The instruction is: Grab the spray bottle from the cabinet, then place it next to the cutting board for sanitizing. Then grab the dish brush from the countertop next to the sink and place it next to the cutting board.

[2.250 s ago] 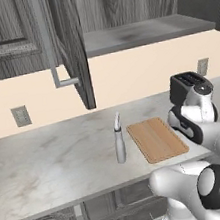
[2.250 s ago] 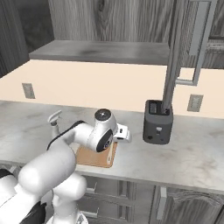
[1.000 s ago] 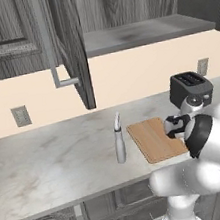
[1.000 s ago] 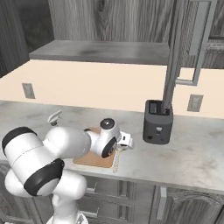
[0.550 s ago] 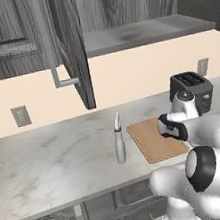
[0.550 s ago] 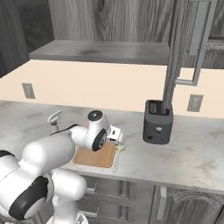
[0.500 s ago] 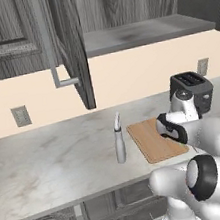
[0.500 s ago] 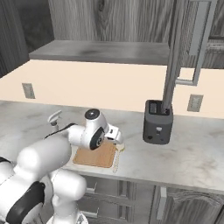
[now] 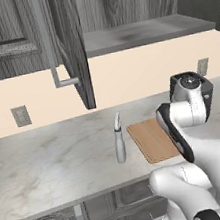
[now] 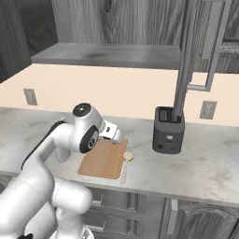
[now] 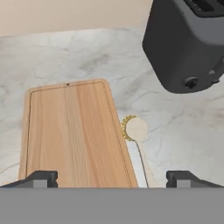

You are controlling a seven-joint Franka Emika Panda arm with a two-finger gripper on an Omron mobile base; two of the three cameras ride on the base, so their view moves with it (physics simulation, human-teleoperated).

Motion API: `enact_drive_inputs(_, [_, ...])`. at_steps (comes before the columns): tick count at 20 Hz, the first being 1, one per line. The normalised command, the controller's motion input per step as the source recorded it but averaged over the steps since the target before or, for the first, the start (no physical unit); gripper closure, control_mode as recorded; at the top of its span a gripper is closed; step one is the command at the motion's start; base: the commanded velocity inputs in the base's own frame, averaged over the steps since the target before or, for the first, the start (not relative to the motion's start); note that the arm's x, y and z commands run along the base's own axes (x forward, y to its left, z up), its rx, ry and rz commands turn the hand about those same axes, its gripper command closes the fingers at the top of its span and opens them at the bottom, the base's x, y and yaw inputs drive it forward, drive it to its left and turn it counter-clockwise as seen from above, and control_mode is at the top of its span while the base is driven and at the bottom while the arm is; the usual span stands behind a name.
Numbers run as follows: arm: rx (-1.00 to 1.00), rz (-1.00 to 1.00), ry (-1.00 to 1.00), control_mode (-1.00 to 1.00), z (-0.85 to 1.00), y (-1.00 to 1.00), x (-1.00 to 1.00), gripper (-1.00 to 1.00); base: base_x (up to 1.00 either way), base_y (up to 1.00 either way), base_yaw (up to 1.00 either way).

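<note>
From the left base camera, I see the cabinet (image 9: pixel 70 42) standing open from upper centre to right, its door edge toward me with the long bar handle (image 9: pixel 52 55), and its grey shelf (image 9: pixel 140 33) bare. Below it, the spray bottle (image 9: pixel 119 140) stands upright on the marble surface (image 9: pixel 50 162), just beside the left edge of the cutting board (image 9: pixel 152 139).

In the hand camera, my hand (image 11: pixel 111 177) hangs over the near end of the board with its tips spread wide and nothing between them. The dish brush (image 11: pixel 138 144) lies on the stone along the board's right edge, touching or very nearly so, yellow-bristled head (image 11: pixel 133 128) away from me and handle running back toward the hand.

Further right, a dark toaster (image 10: pixel 168 130) sits on the surface near the wall, well apart from the board. A cream backsplash with wall outlets (image 10: pixel 207 110) runs behind, and grey drawer fronts (image 10: pixel 140 205) sit under the stone.
</note>
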Motion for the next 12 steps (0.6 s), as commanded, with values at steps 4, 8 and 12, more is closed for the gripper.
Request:
enact_drive_inputs(4, [0.09,0.00,-0.17,-1.00,1.00,-0.07,-0.47,-1.00,0.00,0.00,0.00])
enact_drive_inputs(8, [0.12,0.00,-0.23,-1.00,1.00,0.00,-0.50,-1.00,0.00,0.00,0.00])
enact_drive_inputs(12, [0.13,0.00,-0.25,-1.00,1.00,0.00,-0.53,-1.00,0.00,0.00,0.00])
